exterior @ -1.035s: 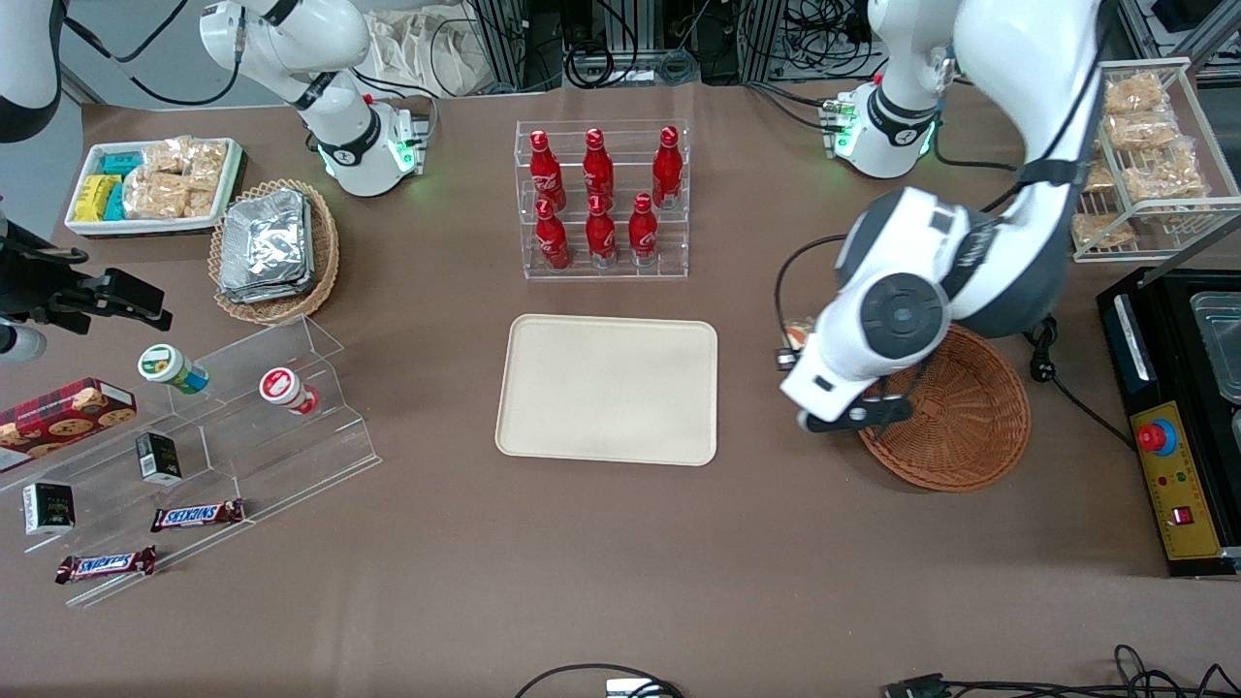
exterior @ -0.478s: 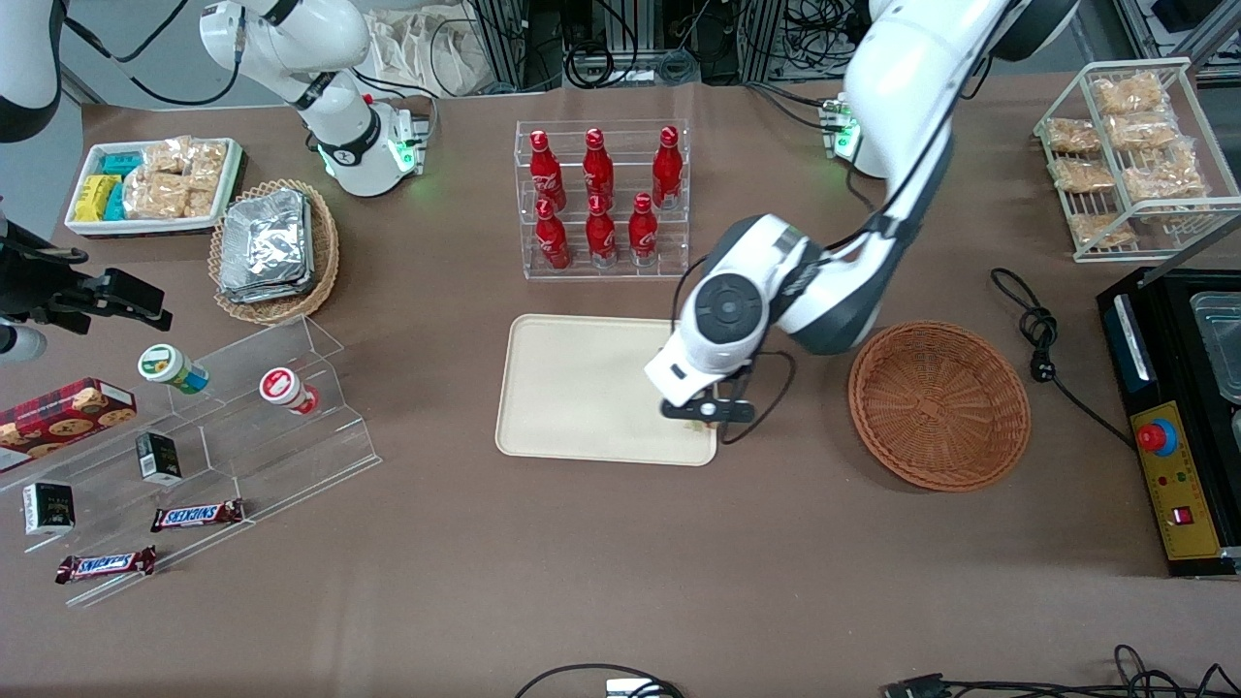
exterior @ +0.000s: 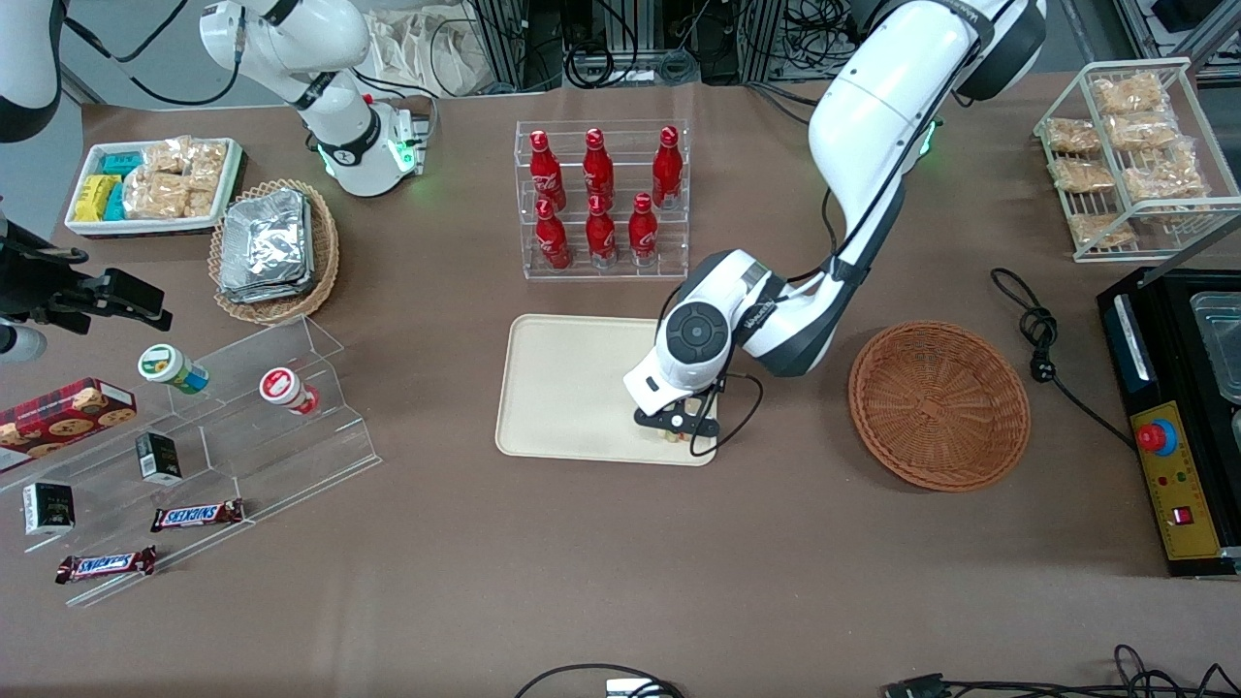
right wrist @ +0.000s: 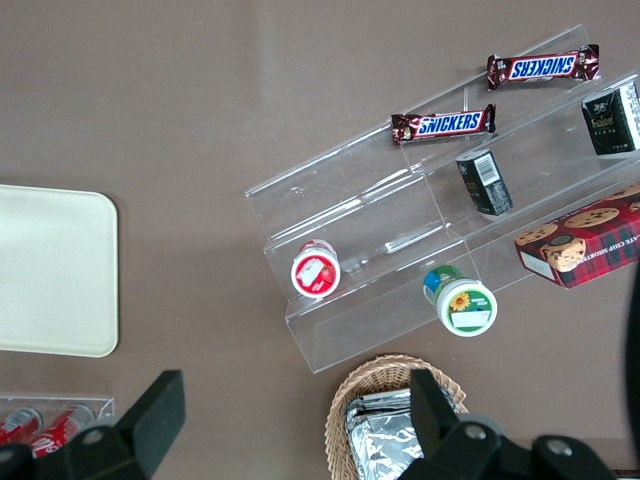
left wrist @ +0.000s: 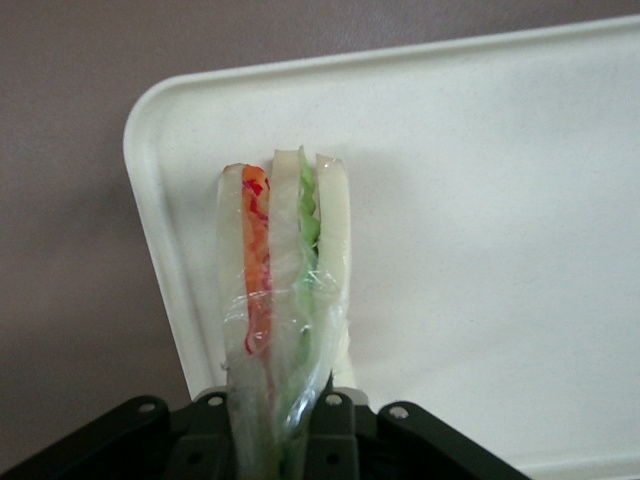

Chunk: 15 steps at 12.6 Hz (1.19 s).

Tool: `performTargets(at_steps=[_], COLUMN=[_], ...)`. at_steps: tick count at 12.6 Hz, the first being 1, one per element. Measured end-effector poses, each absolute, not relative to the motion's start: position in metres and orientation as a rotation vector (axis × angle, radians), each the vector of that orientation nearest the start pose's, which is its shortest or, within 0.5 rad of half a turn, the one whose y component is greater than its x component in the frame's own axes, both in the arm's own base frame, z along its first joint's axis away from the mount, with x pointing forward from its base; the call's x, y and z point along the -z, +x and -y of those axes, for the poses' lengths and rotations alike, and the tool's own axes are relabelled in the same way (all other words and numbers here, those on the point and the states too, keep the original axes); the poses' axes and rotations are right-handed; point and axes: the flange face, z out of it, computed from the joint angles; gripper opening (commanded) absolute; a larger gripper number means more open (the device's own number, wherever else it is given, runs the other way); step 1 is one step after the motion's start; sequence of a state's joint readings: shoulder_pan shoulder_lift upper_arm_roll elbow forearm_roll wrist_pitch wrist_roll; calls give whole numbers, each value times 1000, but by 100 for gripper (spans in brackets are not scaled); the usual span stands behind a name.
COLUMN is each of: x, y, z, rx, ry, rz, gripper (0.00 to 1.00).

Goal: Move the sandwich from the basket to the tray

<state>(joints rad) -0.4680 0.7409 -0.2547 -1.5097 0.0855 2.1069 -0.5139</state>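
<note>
My left gripper (exterior: pixel 679 427) hangs over the cream-beige tray (exterior: pixel 572 388), at the tray's near corner toward the working arm's end. In the left wrist view the gripper (left wrist: pixel 285 425) is shut on the sandwich (left wrist: pixel 285 270), a plastic-wrapped wedge of pale bread with orange-red and green layers. The sandwich stands on edge just above the tray's surface (left wrist: pixel 480 200), close to its rounded corner. In the front view the wrist covers most of the sandwich. The reddish-brown wicker basket (exterior: pixel 938 405) lies beside the tray toward the working arm's end, with nothing in it.
A clear rack of red bottles (exterior: pixel 601 199) stands farther from the front camera than the tray. A black cable (exterior: pixel 1042 330) and a black appliance (exterior: pixel 1173 417) lie by the basket. Clear acrylic steps with snacks (exterior: pixel 223 427) and a tan basket of foil packs (exterior: pixel 273 247) sit toward the parked arm's end.
The left arm swung from above the basket across to the tray with the sandwich in its gripper, then shifted a little farther over the tray's near corner and lower.
</note>
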Motion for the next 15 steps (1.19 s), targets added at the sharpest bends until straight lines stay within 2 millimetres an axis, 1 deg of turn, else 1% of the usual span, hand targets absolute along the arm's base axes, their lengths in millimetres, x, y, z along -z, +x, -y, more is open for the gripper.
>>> performTargets(at_steps=[1,2,3,6,7,8,10,12,13,15], x=[-219,-213,-212,-219,-225,-234,-258,-283,-294,-319], y=[540,536,535,539,542,548,564,570,567,552], z=[442,445,446,443,440,432,402,371,355,321], rx=[-262,-272,-271,-268,-274,-280,-314,-330,-330,-326], ry=[-3124,-3119,-3118,-3114,-3107,-3100,-3078,-3063,-3055,-3034], rz=[-333,-343,-348,-339,-330,-310,-283,-283,-294,-307], gripper=[57,100,100,100,100,100,100,100,100,100])
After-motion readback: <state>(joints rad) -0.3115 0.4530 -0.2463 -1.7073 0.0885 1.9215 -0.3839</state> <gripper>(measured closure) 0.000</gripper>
